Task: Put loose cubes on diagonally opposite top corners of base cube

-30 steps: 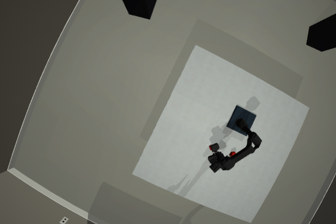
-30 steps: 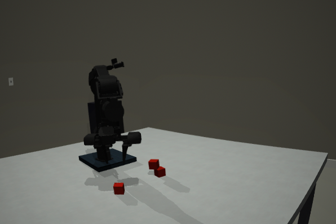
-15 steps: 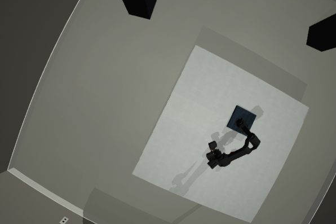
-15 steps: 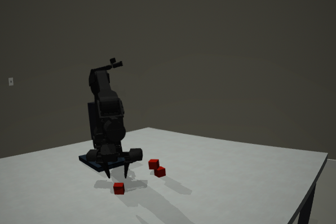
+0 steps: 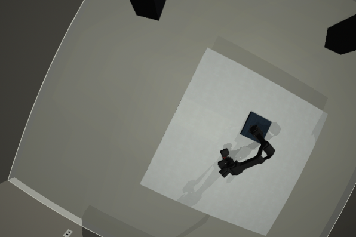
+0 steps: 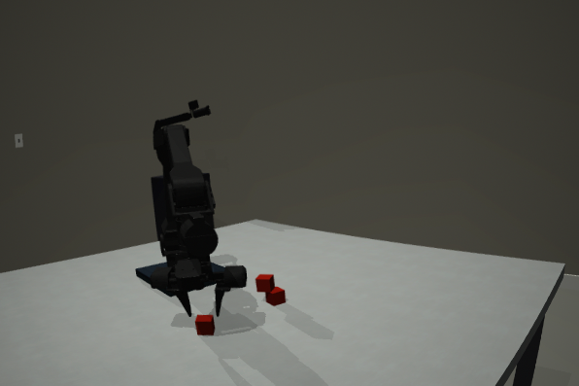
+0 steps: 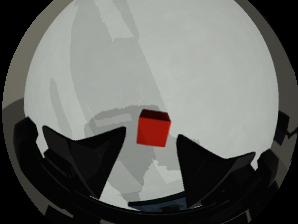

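Exterior: hand point(image 6: 204, 315) point(image 7: 152, 135) apart, empty | loose cube point(image 6: 205, 325) point(image 7: 153, 131) near | top: arm point(image 5: 249, 163) hides stacked cubes

Behind the fingers, a plain brown-gray wall point(image 6: 389, 72) stands in dim light. Below them is a big pale table point(image 6: 389, 310) point(image 5: 203, 113) point(image 7: 215, 75) with soft gray shadows. A small light wall plate point(image 6: 18, 140) sits higher than the fingers.

You're running a black arm point(image 5: 249, 163) point(image 6: 187, 193) with chunky, angular links and rounded joint housings; its hand point(image 6: 204, 315) point(image 7: 152, 135) is showing two dark, tapering, pointed fingers, and your dark-blue square base plate point(image 5: 251, 116) point(image 6: 146, 271) is looking flat.
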Available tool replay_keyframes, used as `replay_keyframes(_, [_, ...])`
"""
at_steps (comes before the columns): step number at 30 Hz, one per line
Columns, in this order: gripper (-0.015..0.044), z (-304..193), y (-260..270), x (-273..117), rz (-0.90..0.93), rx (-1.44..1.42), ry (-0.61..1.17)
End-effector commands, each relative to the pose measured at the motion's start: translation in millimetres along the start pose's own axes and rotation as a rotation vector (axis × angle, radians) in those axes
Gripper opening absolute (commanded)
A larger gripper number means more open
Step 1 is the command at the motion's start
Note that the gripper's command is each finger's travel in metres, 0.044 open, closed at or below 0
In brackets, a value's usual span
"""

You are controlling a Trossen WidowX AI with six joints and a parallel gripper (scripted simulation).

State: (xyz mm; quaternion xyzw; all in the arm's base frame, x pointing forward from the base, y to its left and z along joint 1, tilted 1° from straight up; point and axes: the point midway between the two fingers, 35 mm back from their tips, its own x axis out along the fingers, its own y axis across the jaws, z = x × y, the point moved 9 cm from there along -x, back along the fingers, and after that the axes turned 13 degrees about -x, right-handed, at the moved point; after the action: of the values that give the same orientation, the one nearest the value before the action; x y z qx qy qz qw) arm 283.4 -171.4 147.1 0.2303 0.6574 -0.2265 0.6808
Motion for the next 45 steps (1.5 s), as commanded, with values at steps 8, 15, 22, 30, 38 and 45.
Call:
replay_keyframes(8, [0.0265,-1,0,21,-0.004,0.004,0.006])
replay_keyframes(15, [0.0134,-1,0,22,-0.004,0.004,0.006])
replay_keyframes(22, [0.0105,-1,-1,20,-0.013,0.015,-0.012])
replay_keyframes(30, [0.0105,3,-1,-1,-0.02,0.023,-0.026])
replay_keyframes(38, [0.0105,5,-1,-25,-0.017,0.02,-0.021])
replay_keyframes(45, [0.0105,5,0,-46,-0.014,0.017,-0.016])
